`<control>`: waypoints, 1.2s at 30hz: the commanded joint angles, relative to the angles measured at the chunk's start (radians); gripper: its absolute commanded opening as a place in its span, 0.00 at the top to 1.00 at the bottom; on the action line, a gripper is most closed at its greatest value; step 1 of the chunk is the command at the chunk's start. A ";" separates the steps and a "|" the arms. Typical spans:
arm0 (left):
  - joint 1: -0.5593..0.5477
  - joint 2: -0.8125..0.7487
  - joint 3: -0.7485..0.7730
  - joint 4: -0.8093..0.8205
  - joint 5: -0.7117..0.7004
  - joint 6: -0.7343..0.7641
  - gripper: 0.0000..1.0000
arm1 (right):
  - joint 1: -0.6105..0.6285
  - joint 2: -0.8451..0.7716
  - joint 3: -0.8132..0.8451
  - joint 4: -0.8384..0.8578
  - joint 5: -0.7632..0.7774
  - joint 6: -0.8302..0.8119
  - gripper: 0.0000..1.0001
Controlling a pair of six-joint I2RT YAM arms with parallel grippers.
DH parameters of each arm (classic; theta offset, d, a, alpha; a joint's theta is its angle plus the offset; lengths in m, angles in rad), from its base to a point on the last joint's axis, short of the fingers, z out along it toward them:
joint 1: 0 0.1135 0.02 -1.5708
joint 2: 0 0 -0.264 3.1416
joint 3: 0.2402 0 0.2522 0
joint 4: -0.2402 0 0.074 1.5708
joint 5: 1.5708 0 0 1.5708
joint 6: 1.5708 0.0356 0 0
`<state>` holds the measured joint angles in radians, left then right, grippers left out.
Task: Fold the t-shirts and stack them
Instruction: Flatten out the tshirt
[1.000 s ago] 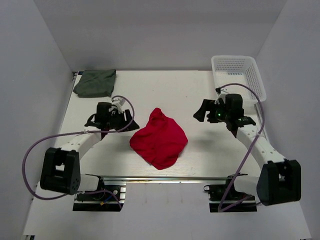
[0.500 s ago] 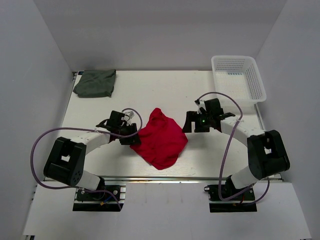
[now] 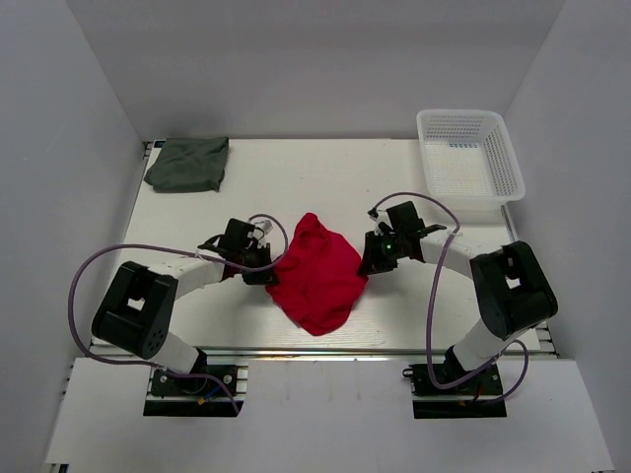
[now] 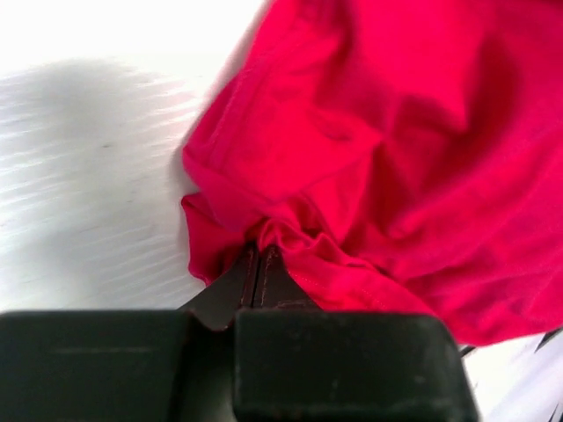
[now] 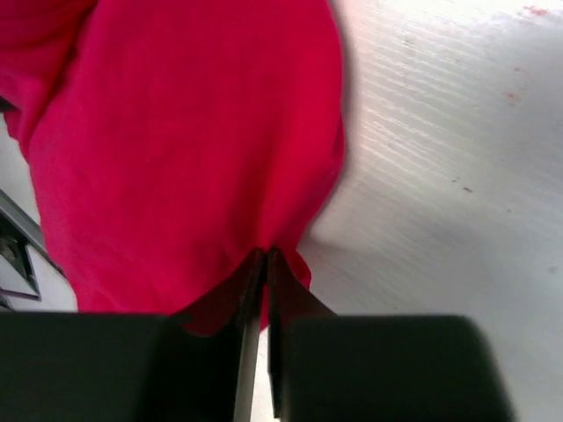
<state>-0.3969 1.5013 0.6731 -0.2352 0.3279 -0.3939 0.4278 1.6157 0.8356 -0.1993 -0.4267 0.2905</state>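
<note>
A crumpled red t-shirt [image 3: 315, 276] lies in the middle of the white table. My left gripper [image 3: 270, 270] is at its left edge, shut on a pinch of the red cloth [image 4: 290, 237]. On the opposite side, my right gripper [image 3: 364, 263] is shut on the shirt's right edge [image 5: 281, 237]. The left wrist view shows bunched folds gathered at the closed fingertips [image 4: 260, 253]. A dark grey-green t-shirt [image 3: 188, 164] lies folded at the far left corner, apart from both arms.
A white mesh basket [image 3: 468, 153] stands at the far right corner. The table's near edge is a metal rail [image 3: 315, 350] with both arm bases below it. Grey walls close in the left, right and far sides.
Both arms have moved inward to the red t-shirt. Both grippers, open before, have shut on its left and right edges.
</note>
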 commanded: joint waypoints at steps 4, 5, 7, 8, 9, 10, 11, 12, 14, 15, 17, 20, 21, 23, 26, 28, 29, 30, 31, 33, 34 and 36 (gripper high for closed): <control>-0.026 -0.110 -0.035 0.059 0.072 0.007 1.00 | 0.022 -0.028 0.005 0.057 -0.061 0.019 1.00; -0.026 -0.133 -0.035 0.072 0.083 0.007 1.00 | 0.022 -0.037 0.007 0.066 -0.061 0.021 1.00; -0.026 -0.211 -0.018 0.073 0.071 0.007 1.00 | 0.023 -0.078 0.032 0.077 -0.049 0.021 1.00; -0.026 -0.239 -0.007 0.073 0.071 0.007 1.00 | 0.022 -0.108 0.051 0.077 -0.009 0.024 1.00; -0.026 -0.290 0.005 0.073 0.057 0.007 1.00 | 0.020 -0.122 0.060 0.074 0.015 0.032 1.00; -0.026 -0.315 0.035 0.073 0.057 0.007 1.00 | 0.023 -0.140 0.075 0.077 0.061 0.032 1.00; -0.026 -0.340 0.052 0.073 0.031 0.007 1.00 | 0.020 -0.190 0.088 0.074 0.118 0.047 1.00; -0.026 -0.361 0.071 0.073 0.016 0.007 1.00 | 0.019 -0.209 0.097 0.078 0.141 0.048 1.00; -0.026 -0.421 0.127 0.047 -0.032 0.016 1.00 | 0.017 -0.291 0.125 0.075 0.258 0.064 1.00; -0.026 -0.440 0.166 0.031 -0.053 0.017 1.00 | 0.016 -0.316 0.132 0.075 0.293 0.067 1.00; -0.026 -0.489 0.221 0.010 -0.108 0.027 1.00 | 0.014 -0.402 0.154 0.072 0.422 0.082 1.00; -0.026 -0.547 0.289 -0.002 -0.197 0.038 1.00 | 0.012 -0.517 0.187 0.077 0.623 0.084 1.00; -0.026 -0.559 0.308 -0.003 -0.254 0.038 1.00 | 0.011 -0.563 0.201 0.092 0.688 0.075 1.00; -0.026 -0.579 0.365 -0.024 -0.297 0.038 1.00 | 0.009 -0.644 0.220 0.119 0.805 0.053 1.00; -0.026 -0.619 0.425 -0.024 -0.377 0.047 1.00 | 0.009 -0.706 0.266 0.143 0.919 -0.025 1.00; -0.017 -0.650 0.451 -0.033 -0.449 0.047 1.00 | 0.009 -0.715 0.292 0.155 0.962 -0.051 1.00; -0.017 -0.659 0.476 -0.042 -0.472 0.047 1.00 | 0.011 -0.726 0.327 0.155 1.039 -0.077 1.00; -0.017 -0.668 0.486 -0.055 -0.530 0.047 1.00 | 0.011 -0.728 0.342 0.158 1.060 -0.108 1.00; -0.017 -0.687 0.508 -0.055 -0.555 0.047 1.00 | 0.009 -0.726 0.370 0.164 1.118 -0.123 1.00; -0.017 -0.696 0.523 -0.076 -0.618 0.047 1.00 | 0.012 -0.728 0.405 0.167 1.140 -0.178 1.00; -0.017 -0.711 0.540 -0.076 -0.631 0.047 1.00 | 0.012 -0.731 0.425 0.182 1.148 -0.206 1.00; -0.017 -0.722 0.559 -0.085 -0.658 0.047 1.00 | 0.012 -0.740 0.471 0.189 1.143 -0.249 1.00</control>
<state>-0.4213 0.8093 1.1831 -0.2836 -0.1806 -0.3603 0.4473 0.8978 1.2221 -0.0967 0.5789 0.1616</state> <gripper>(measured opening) 0.039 0.011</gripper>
